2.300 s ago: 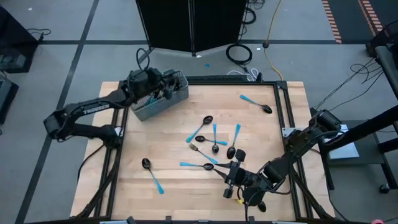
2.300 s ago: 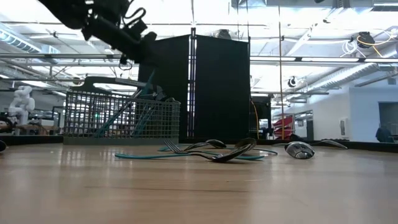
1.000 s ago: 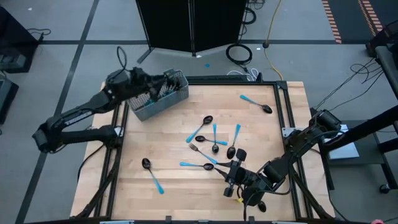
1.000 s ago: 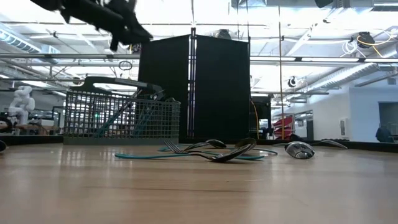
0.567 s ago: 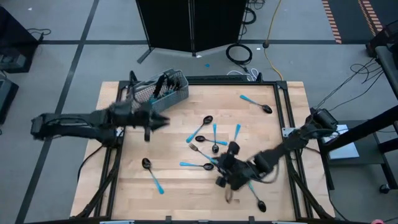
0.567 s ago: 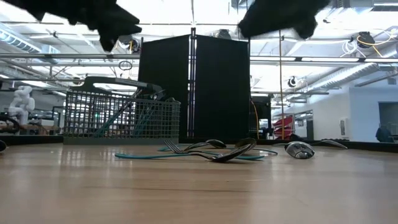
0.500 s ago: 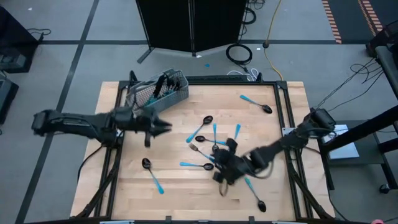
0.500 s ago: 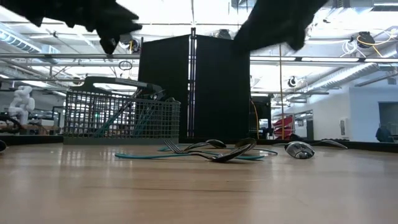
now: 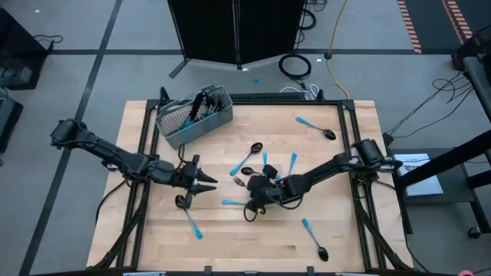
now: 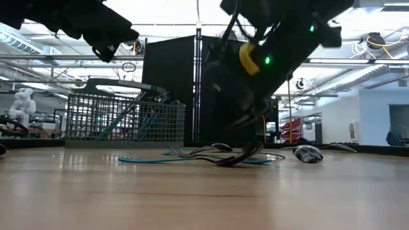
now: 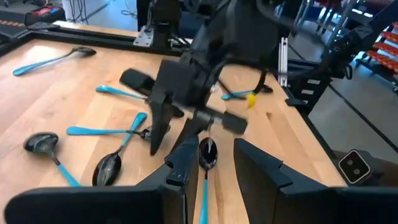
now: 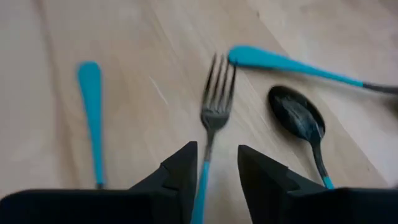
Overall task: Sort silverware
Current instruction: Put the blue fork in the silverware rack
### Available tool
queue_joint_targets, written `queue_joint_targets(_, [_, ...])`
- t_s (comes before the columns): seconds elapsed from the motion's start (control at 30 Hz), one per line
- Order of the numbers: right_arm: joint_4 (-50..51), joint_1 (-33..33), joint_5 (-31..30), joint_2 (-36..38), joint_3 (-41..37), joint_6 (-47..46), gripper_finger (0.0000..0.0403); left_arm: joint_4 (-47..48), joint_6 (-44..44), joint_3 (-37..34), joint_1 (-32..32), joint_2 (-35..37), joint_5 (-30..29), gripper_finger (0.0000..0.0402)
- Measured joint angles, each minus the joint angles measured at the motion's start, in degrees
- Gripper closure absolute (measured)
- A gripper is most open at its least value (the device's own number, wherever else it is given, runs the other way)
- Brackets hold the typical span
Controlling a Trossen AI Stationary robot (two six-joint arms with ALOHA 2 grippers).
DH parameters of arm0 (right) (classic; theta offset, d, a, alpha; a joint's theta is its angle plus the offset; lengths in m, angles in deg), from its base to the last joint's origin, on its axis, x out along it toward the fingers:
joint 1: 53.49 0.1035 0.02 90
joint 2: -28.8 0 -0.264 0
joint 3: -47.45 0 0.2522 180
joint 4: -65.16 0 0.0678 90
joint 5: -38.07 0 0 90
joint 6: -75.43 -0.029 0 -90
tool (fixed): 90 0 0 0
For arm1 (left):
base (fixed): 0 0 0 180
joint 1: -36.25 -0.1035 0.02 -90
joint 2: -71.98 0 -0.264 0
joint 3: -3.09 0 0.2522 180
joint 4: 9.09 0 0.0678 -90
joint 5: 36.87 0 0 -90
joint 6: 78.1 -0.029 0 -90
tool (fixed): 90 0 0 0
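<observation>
Several light-blue-handled spoons and a fork [image 9: 239,182] lie loose on the middle of the table. More pieces stand in the grey wire-mesh basket [image 9: 196,115] at the far left. My left gripper [image 9: 209,181] hovers open left of the cluster. In its wrist view, a spoon [image 11: 207,154] shows on the table between its fingers. My right gripper [image 9: 252,193] is open and low over the cluster. Its fingers stand on either side of the fork's blue handle [image 12: 202,180], tines [image 12: 217,68] pointing away. In the low view it is seen as the right gripper [image 10: 246,124] just above the pile.
Single spoons lie apart from the cluster: one at the near left [image 9: 182,201], one at the far right [image 9: 328,134], one at the near right [image 9: 322,251]. A black frame rims the table [image 9: 349,115]. The two arms' grippers are close together over the table's middle.
My left gripper has swung from above the basket down and toward the table's near side and middle, and now points right. My right gripper has moved from the near edge toward the far left, down over the middle cluster, uncovering the near-right spoon.
</observation>
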Motion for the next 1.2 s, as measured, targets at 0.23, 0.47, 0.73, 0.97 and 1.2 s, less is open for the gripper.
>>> queue_joint_targets(0.23, [-1.59, -0.18, 0.36, -3.72, 0.02, -0.74, 0.0265, -0.99, -0.02, 0.02, -0.04, 0.0, -0.59, 0.0304])
queue_joint_targets(0.47, [-2.48, -0.03, -0.74, -7.93, 0.42, -0.75, 0.0295, -1.8, -0.04, 0.02, -0.04, 0.0, -0.8, 0.0305])
queue_joint_targets(0.73, [-1.32, 0.23, -0.12, -7.76, 0.36, -0.33, 0.0395, -1.79, -0.02, 0.02, -0.06, 0.0, -0.9, 0.0305])
queue_joint_targets(0.97, [-7.97, 0.38, 1.9, -3.44, -0.33, 4.58, 0.0401, -1.94, -0.02, 0.02, -0.05, 0.0, -0.92, 0.0305])
queue_joint_targets(1.2, [-17.45, 0.53, -4.69, 0.76, -0.19, 9.67, 0.0402, -6.76, 0.08, 0.04, -0.02, 0.77, -3.08, 0.0304])
